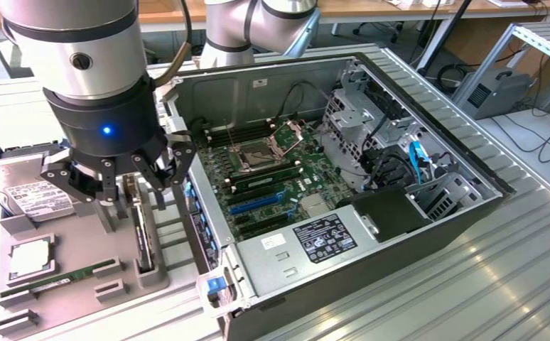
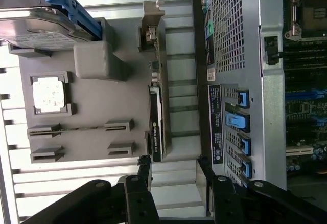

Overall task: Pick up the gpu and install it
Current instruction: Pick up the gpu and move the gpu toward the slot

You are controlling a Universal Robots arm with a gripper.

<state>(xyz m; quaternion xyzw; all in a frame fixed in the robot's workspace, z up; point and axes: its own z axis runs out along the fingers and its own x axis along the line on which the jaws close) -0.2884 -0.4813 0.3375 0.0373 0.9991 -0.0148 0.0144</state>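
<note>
Work was barely begun: the open gripper (image 1: 128,195) hung just above the gpu (image 1: 143,229), unlifted in its tray (image 1: 71,231) at the exterior view's left of the case (image 1: 351,284).

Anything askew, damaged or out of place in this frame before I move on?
Nothing stands out. The gpu stands on edge in its slot on the gray tray, beside the open computer case, and the open gripper hangs over it.
</note>
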